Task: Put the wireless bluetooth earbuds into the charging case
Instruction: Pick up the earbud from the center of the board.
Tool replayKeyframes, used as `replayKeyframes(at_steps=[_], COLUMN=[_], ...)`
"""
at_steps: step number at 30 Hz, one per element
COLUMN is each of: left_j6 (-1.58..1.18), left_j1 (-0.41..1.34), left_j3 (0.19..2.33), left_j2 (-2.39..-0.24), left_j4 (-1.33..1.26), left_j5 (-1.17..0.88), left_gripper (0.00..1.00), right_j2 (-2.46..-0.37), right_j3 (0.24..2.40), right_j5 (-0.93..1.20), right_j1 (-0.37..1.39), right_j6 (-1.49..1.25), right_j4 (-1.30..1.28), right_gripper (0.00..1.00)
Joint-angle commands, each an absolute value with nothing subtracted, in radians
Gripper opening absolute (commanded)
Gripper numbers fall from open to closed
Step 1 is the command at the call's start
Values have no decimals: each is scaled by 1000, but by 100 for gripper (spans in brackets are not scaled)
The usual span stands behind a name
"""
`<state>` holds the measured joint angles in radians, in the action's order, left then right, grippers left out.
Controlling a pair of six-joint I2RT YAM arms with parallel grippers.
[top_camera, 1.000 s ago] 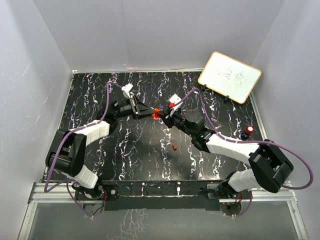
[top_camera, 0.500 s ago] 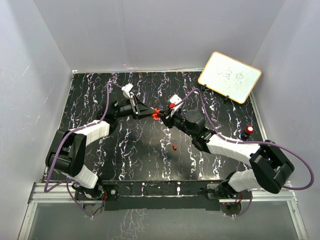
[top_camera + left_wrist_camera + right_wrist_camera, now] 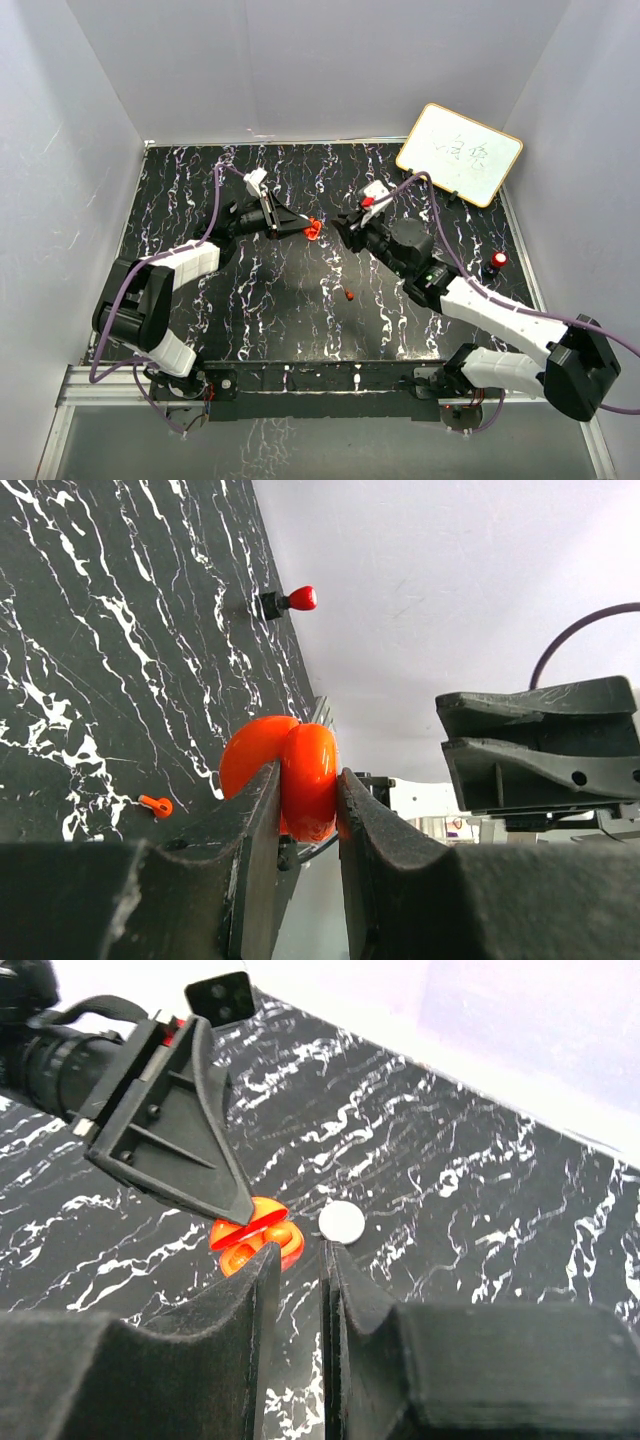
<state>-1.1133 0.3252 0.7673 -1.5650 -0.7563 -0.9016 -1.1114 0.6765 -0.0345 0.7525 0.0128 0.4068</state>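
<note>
Right arm has drawn back from the red case; left arm holds the case as before.

The left gripper (image 3: 303,229) has its fingers (image 3: 255,830) closed on the open red charging case (image 3: 290,780), above the tabletop (image 3: 250,300). The right gripper (image 3: 343,222) moved away to the right; its fingers (image 3: 262,1290) are almost together, holding nothing visible. One red earbud (image 3: 349,295) lies alone on the tabletop, nearer the arm bases.

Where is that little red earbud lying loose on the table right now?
In the top view, the red earbud lies alone on the black marbled table, near its middle, below the open red case held in the left gripper.
</note>
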Motion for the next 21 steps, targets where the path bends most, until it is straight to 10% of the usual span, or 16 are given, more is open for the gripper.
replayKeyframes(at_steps=[1, 21], left_j6=[-1089, -1010], left_j1=[331, 330], left_j3=[774, 763], left_j2=[-1574, -1536], left_j4=[-759, -667], left_j5=[-902, -866], left_gripper=[0, 0], right_j2=[-1152, -1330], right_j3=[828, 825], right_j5=[-124, -72], right_j1=[756, 757], right_j6=[-91, -308], right_j4=[49, -411], right_gripper=[21, 26])
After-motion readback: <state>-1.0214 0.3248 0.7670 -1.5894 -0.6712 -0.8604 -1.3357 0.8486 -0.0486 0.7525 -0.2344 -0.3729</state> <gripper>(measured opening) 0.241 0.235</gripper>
